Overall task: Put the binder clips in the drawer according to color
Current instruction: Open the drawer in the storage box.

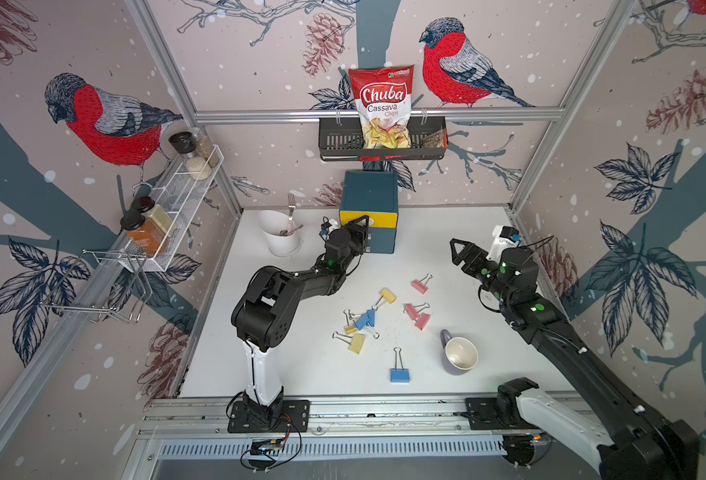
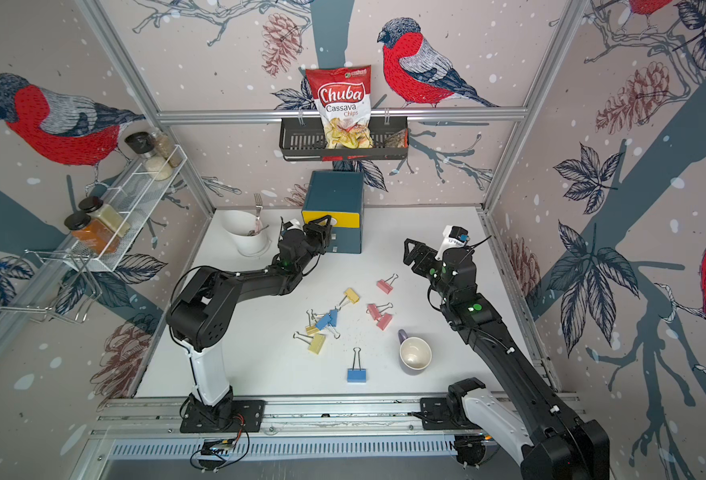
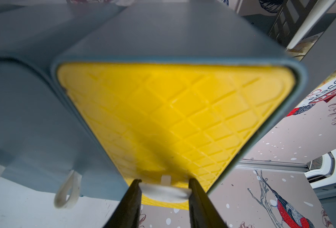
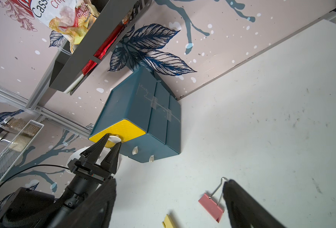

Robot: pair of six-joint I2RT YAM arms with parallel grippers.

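The dark teal drawer (image 1: 370,195) chest stands at the table's back; its yellow top front (image 3: 173,118) fills the left wrist view. My left gripper (image 3: 165,180) is at that front, fingers pressed on both ends of its white pull tab (image 3: 165,192); both top views show it there (image 1: 361,220) (image 2: 324,220). Several binder clips lie mid-table: pink (image 1: 420,286), yellow (image 1: 357,343), blue (image 1: 400,374). My right gripper (image 1: 454,251) hangs open above the table's right side, holding nothing; in its wrist view (image 4: 171,182) a pink clip (image 4: 210,207) lies beside one finger.
A purple mug (image 1: 459,353) stands upright right of the clips. A white cup (image 1: 280,232) with a fork stands left of the chest. A black wall basket (image 1: 339,141) with a chips bag hangs above it. A white spice rack (image 1: 177,208) lines the left wall.
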